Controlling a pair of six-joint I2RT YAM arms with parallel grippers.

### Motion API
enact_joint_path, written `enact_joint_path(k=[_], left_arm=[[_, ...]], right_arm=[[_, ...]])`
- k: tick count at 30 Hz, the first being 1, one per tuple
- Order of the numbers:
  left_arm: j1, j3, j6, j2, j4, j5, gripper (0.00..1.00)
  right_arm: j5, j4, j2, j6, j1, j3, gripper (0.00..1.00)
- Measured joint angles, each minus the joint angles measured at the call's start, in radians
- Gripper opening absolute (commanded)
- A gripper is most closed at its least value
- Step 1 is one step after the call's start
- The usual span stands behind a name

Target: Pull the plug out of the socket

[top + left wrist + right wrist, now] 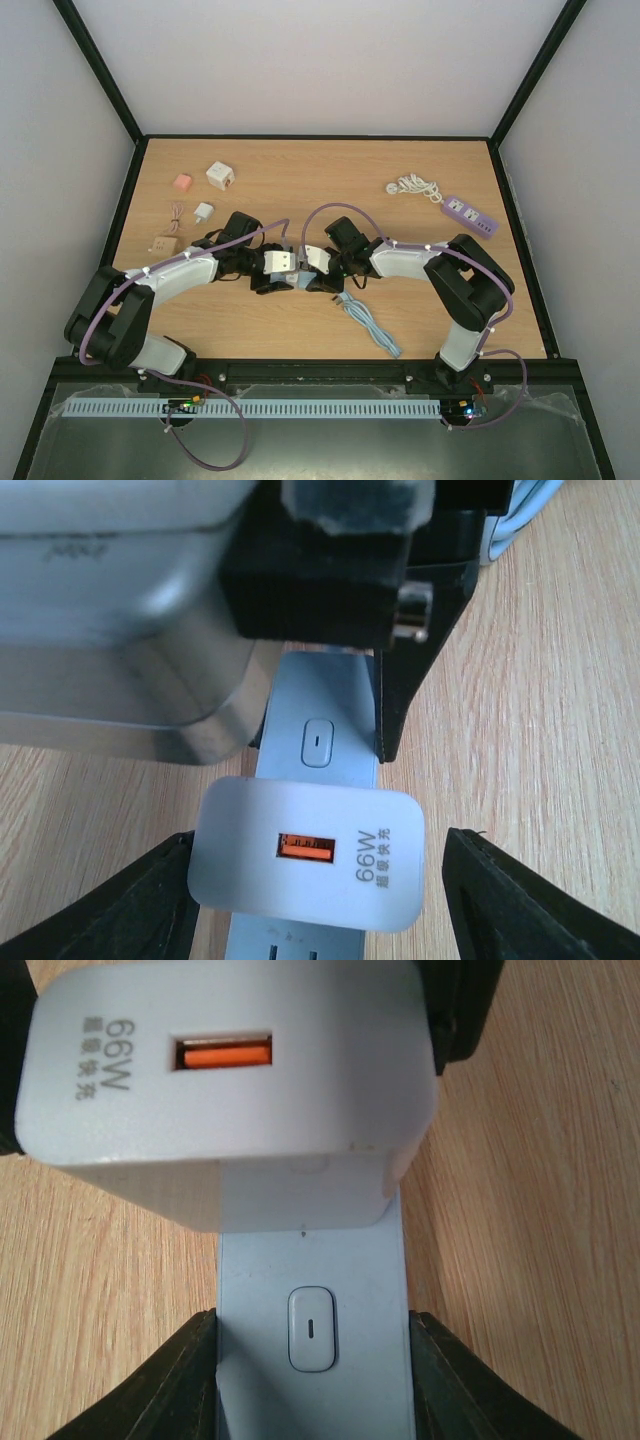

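Plug (230, 1070): white rounded block w/ orange USB port on its face, grey "66W" print beside it plus small characters I can't read. It sits pushed into the pale blue socket strip (320, 690), just past the strip's oval switch (317, 742). Both lie flat on the wood table (300, 170), roughly mid-width, in the near half, between the two wrists. L gripper (320, 860) straddles the plug w/ jaws apart. The finger on the left side of the left wrist view (130, 900) is at the plug's side, and the other shows a strip of bare wood between it and the plug, so no clamp. R gripper (313, 1360) is closed on the socket strip, w/ fingers (150, 1380) pressed to both long sides at the switch. The strip's light blue cable (370, 325) trails from the R wrist toward the near edge, ending close to it. Room: bare board on the far side of the grippers up to the back edge. Far L holds a white cube adapter (221, 176), pink block (181, 183), small white charger (203, 212) and tan block (163, 243), the last two near the L arm. Far R: purple power strip (470, 215) and coiled white cord (412, 186), well apart from the plug.
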Motion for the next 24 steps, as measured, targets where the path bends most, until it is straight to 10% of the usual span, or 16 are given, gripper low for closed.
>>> enact_joint_path(k=[6, 24], left_arm=[[-0.003, 0.006, -0.008, 0.009, 0.016, -0.003, 0.48], [0.045, 0.01, -0.047, 0.008, -0.021, 0.07, 0.43]], right_arm=[[0.0, 0.0, 0.0, 0.0, 0.0, 0.0, 0.06], [-0.035, 0.025, 0.014, -0.007, -0.002, 0.0, 0.02]])
